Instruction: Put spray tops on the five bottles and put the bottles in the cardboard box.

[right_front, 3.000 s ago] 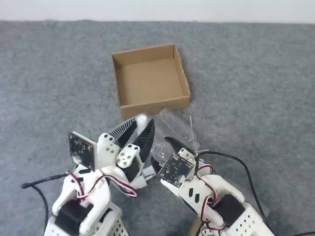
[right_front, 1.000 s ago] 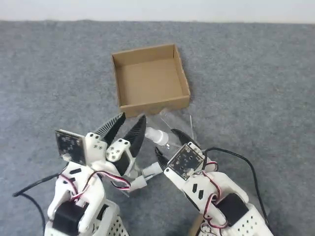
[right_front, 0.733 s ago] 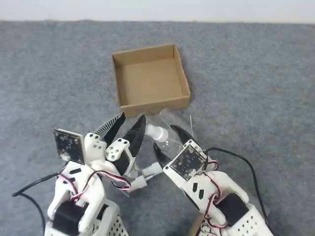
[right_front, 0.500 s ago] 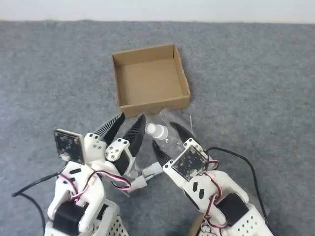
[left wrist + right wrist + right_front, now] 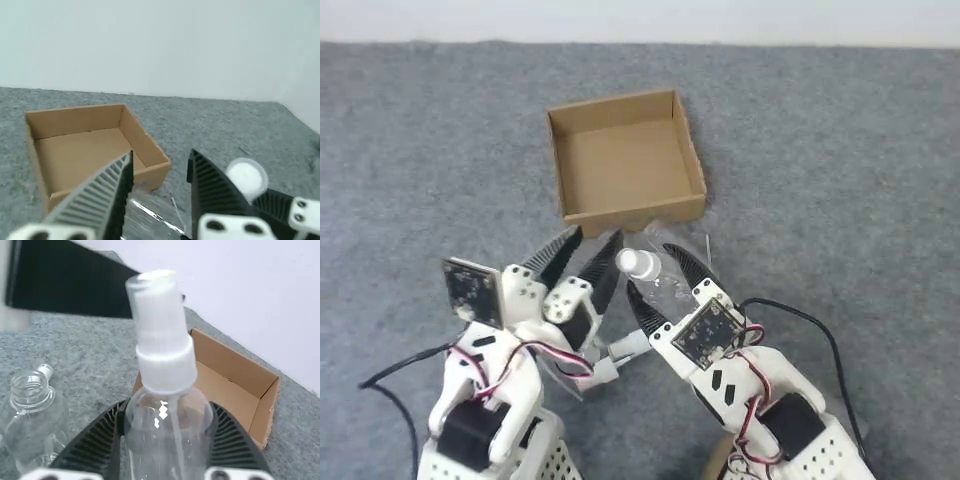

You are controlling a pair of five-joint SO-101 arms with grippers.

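clear bottle point(image 5: 167, 435), spray top point(image 5: 160, 340) on, upright near cardboard box point(image 5: 635, 214).

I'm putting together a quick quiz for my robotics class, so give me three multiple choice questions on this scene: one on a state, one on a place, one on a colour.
1. The cardboard box is: A empty; B full; C taped shut.
2. The bottle with the spray top is: A inside the box; B held in the right gripper; C lying flat by itself.
3. The spray top is: A white; B red; C black.
Answers: A, its bare floor shows; B, the gripper clamps its sides, upright; A, it looks white in the right wrist view.
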